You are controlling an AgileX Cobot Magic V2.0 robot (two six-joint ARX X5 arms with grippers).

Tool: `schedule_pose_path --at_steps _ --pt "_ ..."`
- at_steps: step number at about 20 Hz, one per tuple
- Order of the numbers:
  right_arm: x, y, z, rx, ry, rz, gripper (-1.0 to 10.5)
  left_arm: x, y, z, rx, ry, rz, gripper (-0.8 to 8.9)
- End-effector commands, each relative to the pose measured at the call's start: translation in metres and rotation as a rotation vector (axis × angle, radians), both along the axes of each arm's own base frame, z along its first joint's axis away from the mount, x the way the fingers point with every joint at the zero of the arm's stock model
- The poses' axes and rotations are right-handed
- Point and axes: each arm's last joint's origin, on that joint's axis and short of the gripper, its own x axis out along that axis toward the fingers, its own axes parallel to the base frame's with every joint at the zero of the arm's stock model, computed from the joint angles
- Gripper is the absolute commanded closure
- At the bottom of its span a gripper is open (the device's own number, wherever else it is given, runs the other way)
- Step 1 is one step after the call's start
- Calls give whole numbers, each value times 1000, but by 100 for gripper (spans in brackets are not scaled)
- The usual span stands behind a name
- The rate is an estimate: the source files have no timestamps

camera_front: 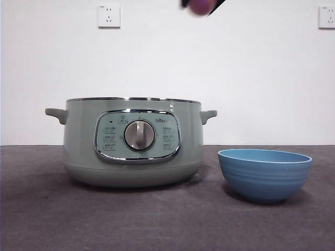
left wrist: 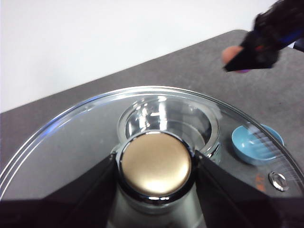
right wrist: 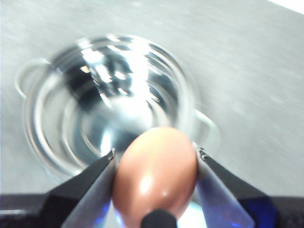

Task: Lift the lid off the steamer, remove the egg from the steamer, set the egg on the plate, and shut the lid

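The pale green steamer [camera_front: 133, 141] stands open on the table, its shiny inside visible below the right wrist [right wrist: 109, 104]. My left gripper [left wrist: 156, 164] is shut on the round knob of the glass lid [left wrist: 71, 137], holding the lid in the air, out of the front view. My right gripper [right wrist: 156, 159] is shut on the brownish-orange egg [right wrist: 156, 175], high above the steamer. They show as a blur at the top edge of the front view, egg [camera_front: 199, 6]. The left wrist view also shows the right gripper [left wrist: 247, 54]. The blue plate [camera_front: 264, 175] sits right of the steamer, with nothing seen in it [left wrist: 256, 145].
The table [camera_front: 52, 219] is dark grey and ends at a white wall with two sockets [camera_front: 109, 15]. The steamer's side handles [camera_front: 208, 115] stick out toward the plate.
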Motion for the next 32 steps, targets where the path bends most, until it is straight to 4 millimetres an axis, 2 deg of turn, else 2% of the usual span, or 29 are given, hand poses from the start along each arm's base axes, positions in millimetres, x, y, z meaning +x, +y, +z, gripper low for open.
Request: schedule_pose_path --at_steps 1,4,6,13,17,20,25,29,32 --pt "-9 -12 1 -55 26 -23 960 -4 2 11 -45 -88 -2 822" --pt "-16 -24 -2 -72 52 -40 960 -4 2 11 -48 -92 -3 822" --pt "-16 -28 -15 -89 82 -53 959 -4 1 11 -51 -91 -15 822" --pt "1 -36 -100 -86 201 -68 959 -4 1 11 -56 -89 -26 822" --pt "1 -45 -155 -105 237 -97 959 -4 1 11 -57 -91 -26 822" --pt "1 -53 -187 -50 254 -88 959 -1 0 11 -54 -84 -26 822" --pt "11 -58 -213 -53 266 -100 959 -1 -1 11 -52 -80 -27 822" --pt "21 -52 -231 -35 288 -83 959 -1 -1 11 -52 -79 -29 822" --pt "22 -50 -238 -48 308 -78 959 -1 -1 11 -52 -79 -28 822"
